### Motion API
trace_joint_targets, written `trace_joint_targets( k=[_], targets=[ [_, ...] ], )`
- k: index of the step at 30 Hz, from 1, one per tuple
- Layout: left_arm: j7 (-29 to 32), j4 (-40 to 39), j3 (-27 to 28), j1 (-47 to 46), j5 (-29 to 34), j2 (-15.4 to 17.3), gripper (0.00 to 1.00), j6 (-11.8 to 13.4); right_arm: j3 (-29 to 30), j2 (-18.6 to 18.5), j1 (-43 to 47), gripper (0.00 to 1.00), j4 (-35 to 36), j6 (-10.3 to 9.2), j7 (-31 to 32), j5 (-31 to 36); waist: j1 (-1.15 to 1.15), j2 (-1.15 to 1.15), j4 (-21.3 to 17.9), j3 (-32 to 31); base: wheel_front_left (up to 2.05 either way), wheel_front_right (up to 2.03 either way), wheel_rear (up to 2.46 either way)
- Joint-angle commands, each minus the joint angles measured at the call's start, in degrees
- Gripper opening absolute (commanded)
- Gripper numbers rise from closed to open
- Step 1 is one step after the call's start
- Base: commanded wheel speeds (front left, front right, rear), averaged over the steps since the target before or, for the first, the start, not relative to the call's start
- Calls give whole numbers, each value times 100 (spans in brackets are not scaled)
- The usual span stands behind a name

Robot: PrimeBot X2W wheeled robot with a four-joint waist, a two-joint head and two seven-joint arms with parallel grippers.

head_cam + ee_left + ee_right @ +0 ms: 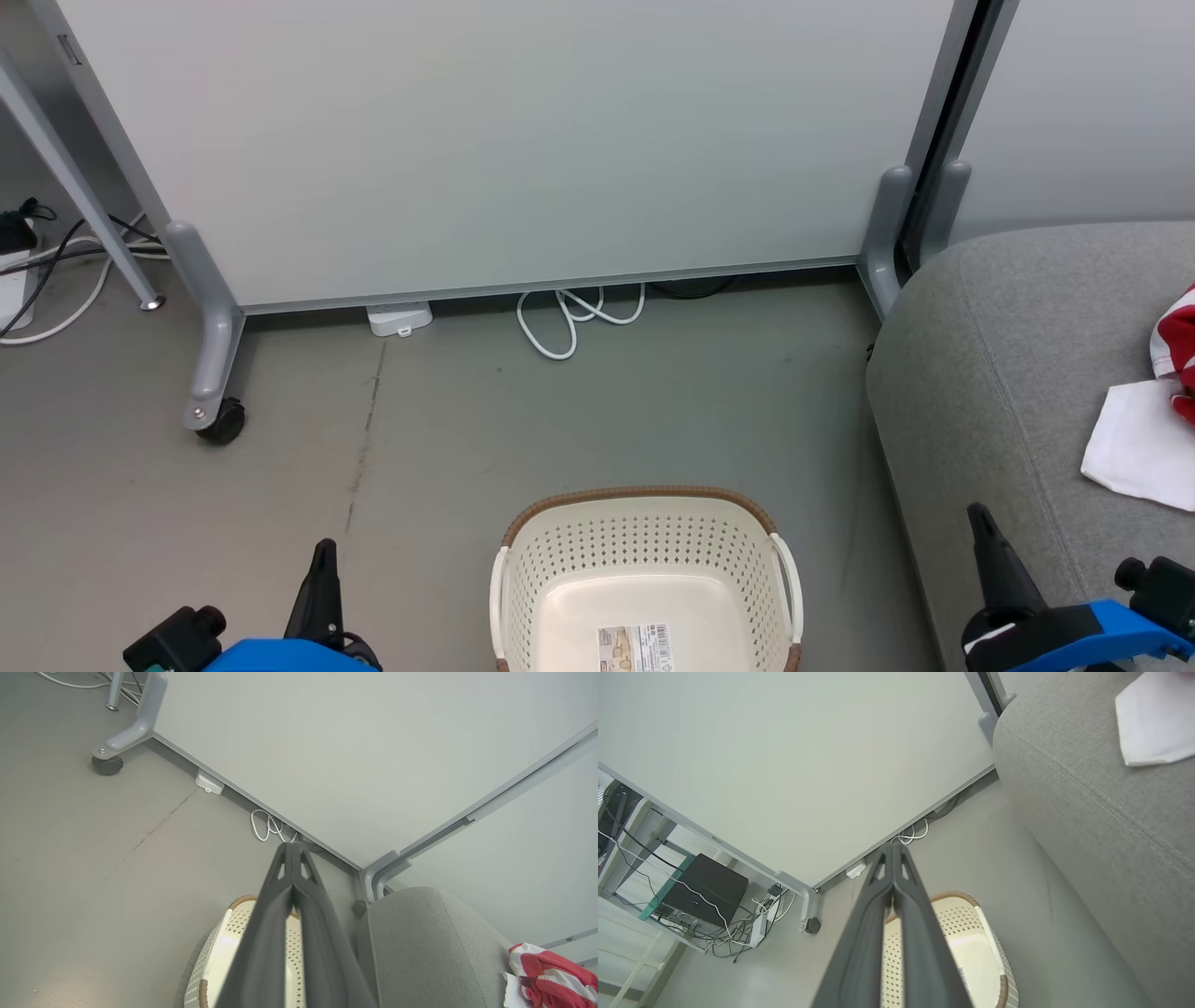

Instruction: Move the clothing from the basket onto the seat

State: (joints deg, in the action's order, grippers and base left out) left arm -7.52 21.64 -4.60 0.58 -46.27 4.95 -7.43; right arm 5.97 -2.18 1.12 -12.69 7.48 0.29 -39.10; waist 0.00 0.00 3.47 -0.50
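The cream basket (644,537) with a brown rim stands on the floor at the bottom centre of the head view; inside it I see just its bare bottom and a label. The clothing (1141,446), red and white, lies on the grey seat (990,373) at the right edge. My left gripper (324,549) hangs shut to the left of the basket with nothing in it. My right gripper (977,513) is shut over the seat's front edge and holds nothing. In the left wrist view the shut gripper (292,846) points over the basket (217,952) towards the white cable at the panel's base. The right wrist view has its shut gripper (892,846) above the basket (971,924), beside the seat (1087,812) and a white garment (1153,723).
A white partition panel (504,140) on grey castor feet (219,420) closes off the back. White cable (569,322) and a power strip (400,319) lie at its base. More cables (47,271) and a desk leg are at the far left. Grey floor (560,420) surrounds the basket.
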Motion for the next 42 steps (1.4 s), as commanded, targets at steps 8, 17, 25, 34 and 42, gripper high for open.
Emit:
trace_joint_targets(
  k=[8,17,25,34,42],
  targets=[
    [202,-192,178,-270,-677,-24,0,-3,20,-44,-258,0,36,1,95,-786,0,0,-31,6,0,0,0],
    [376,-281,315,-331,-1246,-46,0,-4,27,-51,-328,0,14,1,168,-1440,0,0,-63,12,0,0,0],
    [515,-349,420,-393,-1709,-65,0,-4,32,-57,-404,0,-3,1,233,-1977,0,0,-92,18,0,0,0],
    [681,-431,548,-450,-2241,-86,0,-5,38,-63,-469,0,-24,2,304,-2589,0,0,-128,25,0,0,0],
    [800,-492,646,-506,-2634,-103,0,-6,42,-68,-518,0,-40,2,359,-3043,0,0,-157,31,0,0,0]
  ],
)
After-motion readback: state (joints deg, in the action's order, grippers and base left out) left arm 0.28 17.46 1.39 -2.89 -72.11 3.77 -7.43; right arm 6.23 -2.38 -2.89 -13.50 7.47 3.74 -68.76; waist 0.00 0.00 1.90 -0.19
